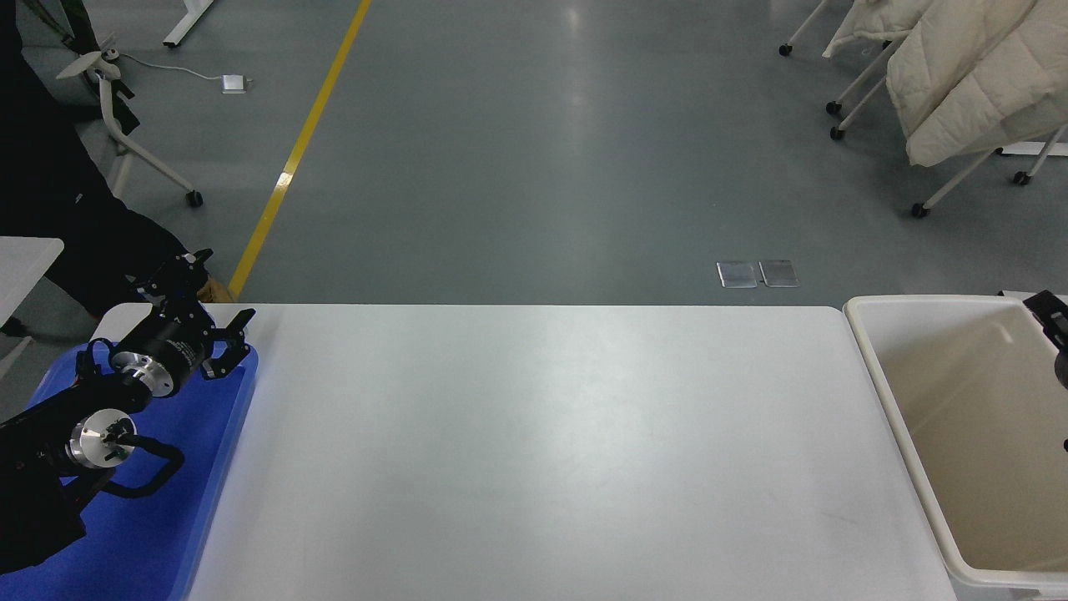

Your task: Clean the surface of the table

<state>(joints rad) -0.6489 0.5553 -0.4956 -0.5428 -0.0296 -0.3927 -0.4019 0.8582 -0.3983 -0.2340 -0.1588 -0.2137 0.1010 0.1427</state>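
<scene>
**White tabletop between tray and bin**

The table surface [542,451] fills the lower middle of the head view, a wide white top with rounded far corners, smooth and matte, with faint light patches across it. Its far edge runs straight across at mid-height, and the near edge is cut off by the frame's bottom.

At about nine o'clock from its middle, a blue tray [213,467] lies along its left end. The left gripper [204,313] hangs over the tray's far corner, toward ten o'clock, its black fingers spread apart with nothing between them; the arm behind it runs down to the lower left corner.

At three o'clock, a cream bin [901,417] stands just beside the table's right end, its inside pale. The right gripper [1051,313] shows only as a black tip at the frame's right edge, above the bin's far right corner; whether its fingers are apart or together cannot be told.

Toward twelve o'clock lies grey floor with a yellow line [300,142], and padded cream covers on wheeled racks [959,75] at two o'clock.
</scene>
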